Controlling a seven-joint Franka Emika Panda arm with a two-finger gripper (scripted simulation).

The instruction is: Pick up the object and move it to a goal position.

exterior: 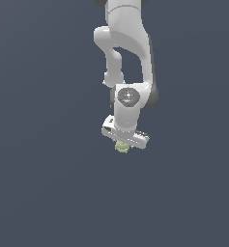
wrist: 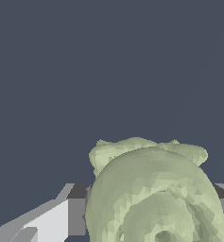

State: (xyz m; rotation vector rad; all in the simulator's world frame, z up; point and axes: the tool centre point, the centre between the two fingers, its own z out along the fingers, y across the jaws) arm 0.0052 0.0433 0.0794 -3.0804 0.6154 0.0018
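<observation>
Close against the wrist camera, the pale yellow-green lumpy object (wrist: 153,194) with a ring-like mark on top sits between the grey fingers (wrist: 75,215), which appear clamped on it. In the exterior view it peeks out under the gripper (exterior: 124,144) of the Panda arm (exterior: 128,53). This looks like the carry step (no goal marker is visible), so the next move calls for steady transport without loosening the grip.
</observation>
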